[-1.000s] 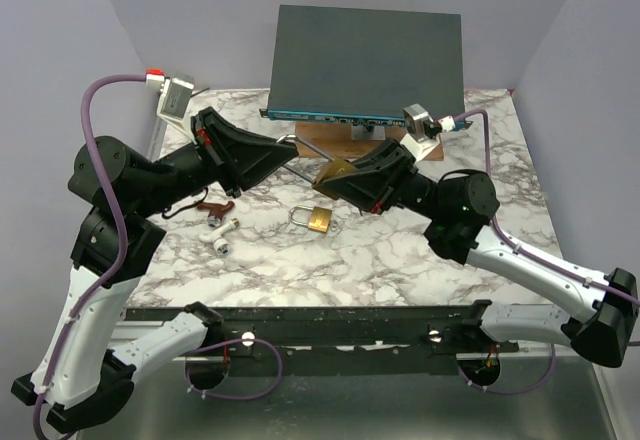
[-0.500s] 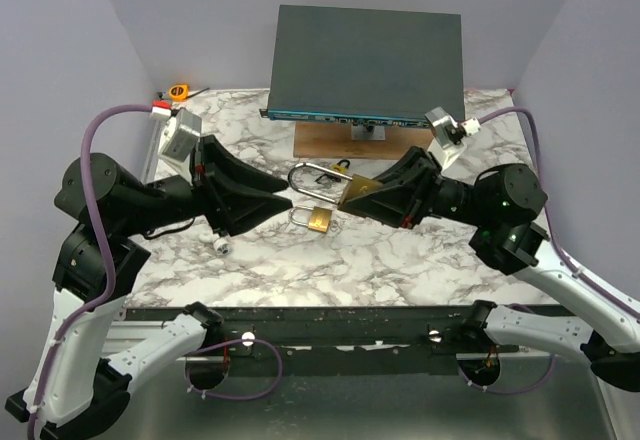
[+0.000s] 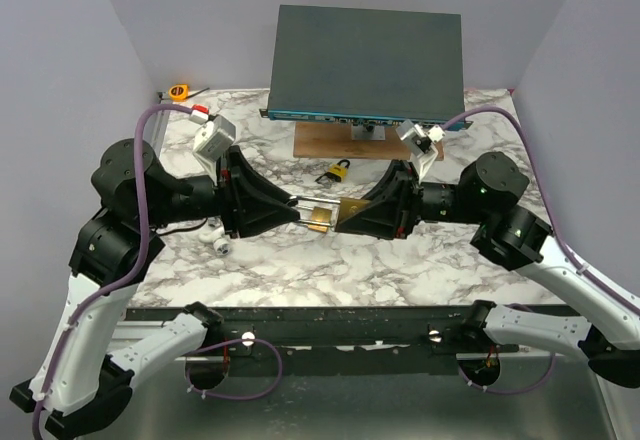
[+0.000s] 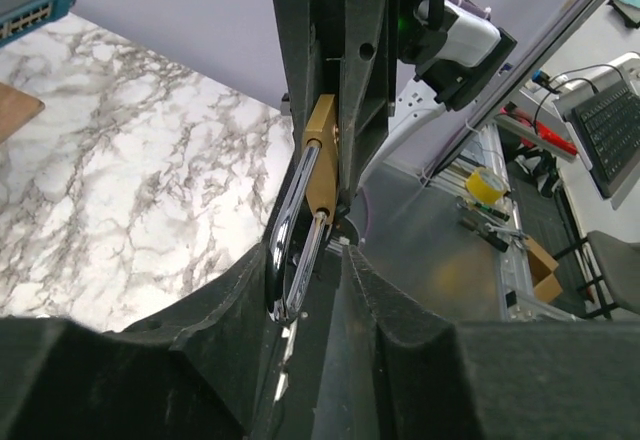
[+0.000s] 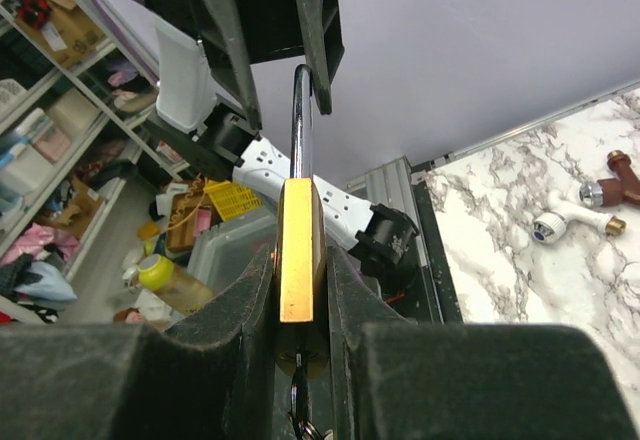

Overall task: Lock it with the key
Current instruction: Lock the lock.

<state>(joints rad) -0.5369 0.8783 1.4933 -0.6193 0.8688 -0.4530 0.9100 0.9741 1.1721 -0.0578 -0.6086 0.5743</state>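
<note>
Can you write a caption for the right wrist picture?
The right gripper clamps the brass padlock while the left gripper closes in on its silver shackle.

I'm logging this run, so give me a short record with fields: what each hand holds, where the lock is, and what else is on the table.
left hand: nothing yet, closing in on the shackle of the brass padlock
right hand: shut on the brass padlock's body
lock position: held in the right hand, off the marble table
key: not clearly visible
small padlock: lying on the table behind the hands
network switch: at the back, on a wooden block
white fitting: on the table by the left arm
</note>
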